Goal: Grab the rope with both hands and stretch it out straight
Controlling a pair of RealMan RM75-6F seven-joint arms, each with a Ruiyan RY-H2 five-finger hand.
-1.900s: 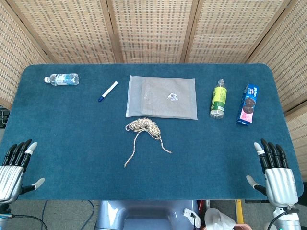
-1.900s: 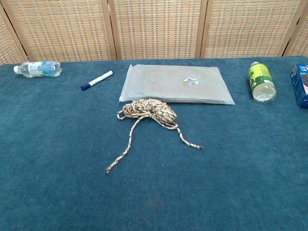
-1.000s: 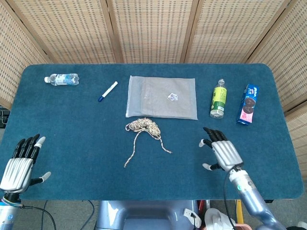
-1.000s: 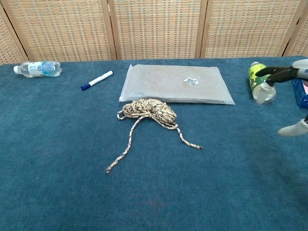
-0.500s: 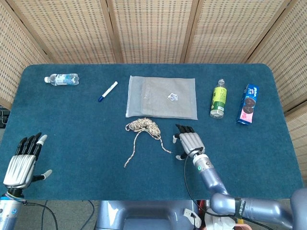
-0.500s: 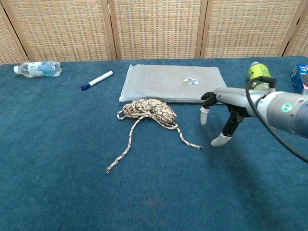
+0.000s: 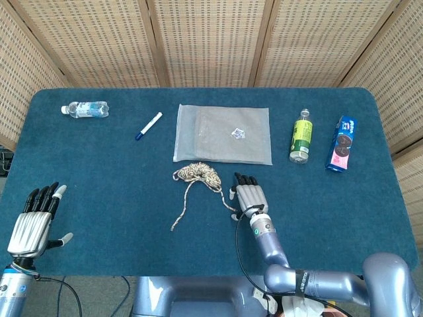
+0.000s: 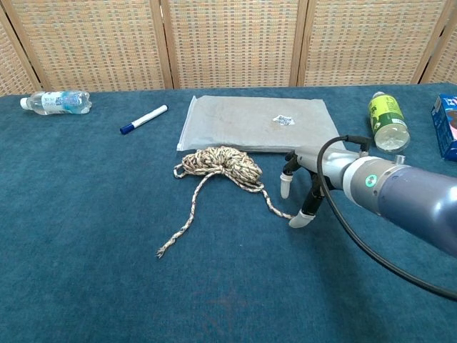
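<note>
The beige braided rope (image 7: 197, 174) lies on the blue table as a loose bundle (image 8: 218, 162) with two tails running toward me. The right tail ends at my right hand (image 7: 248, 197). In the chest view that hand (image 8: 305, 176) hovers low with its fingers apart, and its thumb tip (image 8: 299, 219) sits right beside the rope's end; nothing is held in it. The left tail (image 8: 180, 227) lies free. My left hand (image 7: 36, 221) stays open near the table's front left edge, far from the rope, and only the head view shows it.
A clear plastic pouch (image 7: 223, 133) lies just behind the rope. A marker (image 7: 149, 125) and a water bottle (image 7: 86, 109) are at the back left. A green bottle (image 7: 301, 137) and a blue cookie box (image 7: 342, 144) are at the right.
My right hand has swept from the table's front right corner leftward to the rope's right tail end. The left hand has only shifted slightly. The rope has not moved.
</note>
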